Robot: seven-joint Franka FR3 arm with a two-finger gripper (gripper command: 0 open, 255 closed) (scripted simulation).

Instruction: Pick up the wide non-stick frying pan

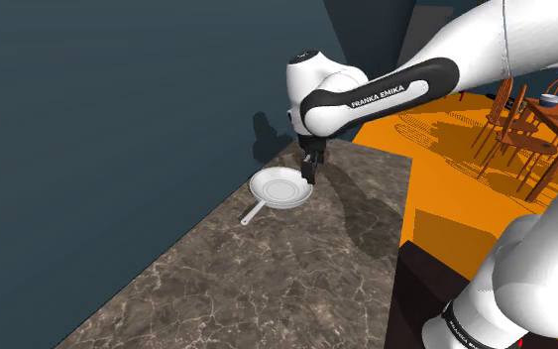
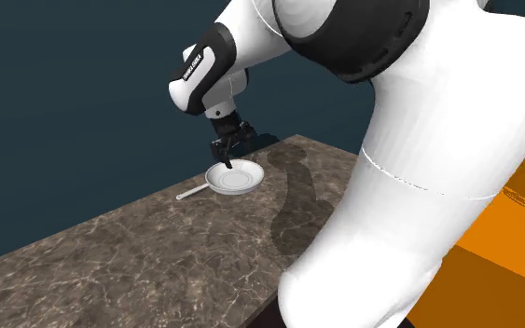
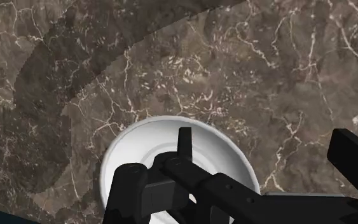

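White FRANKA EMIKA lettering [image 1: 381, 95] marks the arm [image 1: 470, 48] above the frying pan [image 1: 281, 187].

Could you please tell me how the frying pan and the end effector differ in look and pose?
The frying pan is plain white; the end effector is all black. The frying pan is a round shallow dish with a thin handle; the end effector ends in two fingers standing apart. The frying pan lies flat on the marbled countertop; the end effector points down over its rim. Both are close to the dark wall.
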